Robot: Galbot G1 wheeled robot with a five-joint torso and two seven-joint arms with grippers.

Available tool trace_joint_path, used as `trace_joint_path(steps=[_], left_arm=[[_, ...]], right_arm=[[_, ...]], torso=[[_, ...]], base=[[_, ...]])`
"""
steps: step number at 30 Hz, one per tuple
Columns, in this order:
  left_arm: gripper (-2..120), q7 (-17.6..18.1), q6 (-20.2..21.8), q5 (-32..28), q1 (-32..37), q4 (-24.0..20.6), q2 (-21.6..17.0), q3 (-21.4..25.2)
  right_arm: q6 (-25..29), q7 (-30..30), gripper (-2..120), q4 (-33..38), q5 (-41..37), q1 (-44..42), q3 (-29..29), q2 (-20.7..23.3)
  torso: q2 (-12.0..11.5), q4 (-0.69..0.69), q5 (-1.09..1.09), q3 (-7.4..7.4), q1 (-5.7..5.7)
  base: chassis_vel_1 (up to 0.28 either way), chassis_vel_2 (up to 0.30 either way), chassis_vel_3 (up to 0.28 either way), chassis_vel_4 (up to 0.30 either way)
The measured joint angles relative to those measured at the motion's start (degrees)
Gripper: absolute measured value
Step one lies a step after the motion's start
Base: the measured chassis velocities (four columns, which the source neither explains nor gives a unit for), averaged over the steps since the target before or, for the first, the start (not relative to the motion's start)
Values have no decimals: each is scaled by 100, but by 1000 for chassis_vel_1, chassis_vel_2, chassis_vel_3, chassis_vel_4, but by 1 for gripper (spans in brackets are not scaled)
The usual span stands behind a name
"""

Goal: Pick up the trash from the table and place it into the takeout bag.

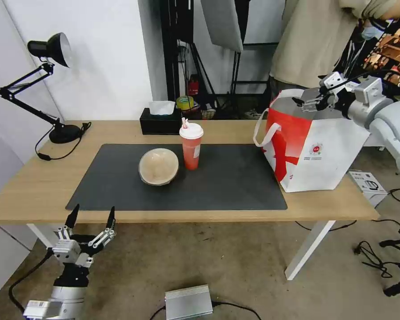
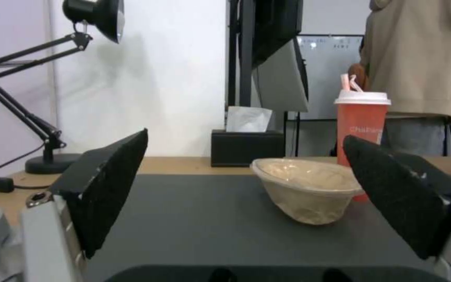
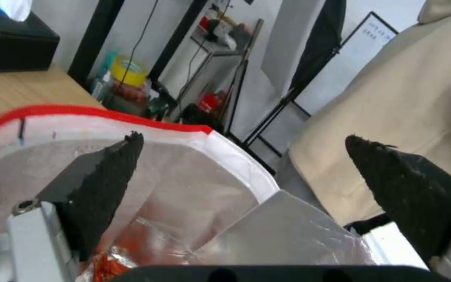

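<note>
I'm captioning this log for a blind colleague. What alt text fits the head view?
The right pincer hovers open over the mouth of the takeout bag at the table's right end. A red drink cup and a tan lidded container stand on the grey mat. The left pincer waits open at the near edge.

I see the tan container tilted beside the upright red cup on the mat; bag stands open.

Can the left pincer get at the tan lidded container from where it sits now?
Probably yes: the left pincer is open at the table's near edge, and bare mat lies between it and the container.
</note>
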State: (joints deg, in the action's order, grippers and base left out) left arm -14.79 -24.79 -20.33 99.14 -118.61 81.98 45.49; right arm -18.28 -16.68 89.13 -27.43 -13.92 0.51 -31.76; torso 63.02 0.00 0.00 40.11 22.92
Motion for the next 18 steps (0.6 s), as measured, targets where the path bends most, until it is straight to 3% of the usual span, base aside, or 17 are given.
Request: trace_joint_path(steps=[9,18], left_arm=[[100,16,3,-1,-32,-55,8,5],[100,36,110,159,-167,-245,7,-10]], right_arm=[[-6,414,99,472,-272,-373,-248,116],[264,1252,100,1422,-747,-1417,-910,215]], torso=[[0,0,0,0,0],[1,0,0,0,0]], base=[[0,0,0,0],[0,0,0,0]])
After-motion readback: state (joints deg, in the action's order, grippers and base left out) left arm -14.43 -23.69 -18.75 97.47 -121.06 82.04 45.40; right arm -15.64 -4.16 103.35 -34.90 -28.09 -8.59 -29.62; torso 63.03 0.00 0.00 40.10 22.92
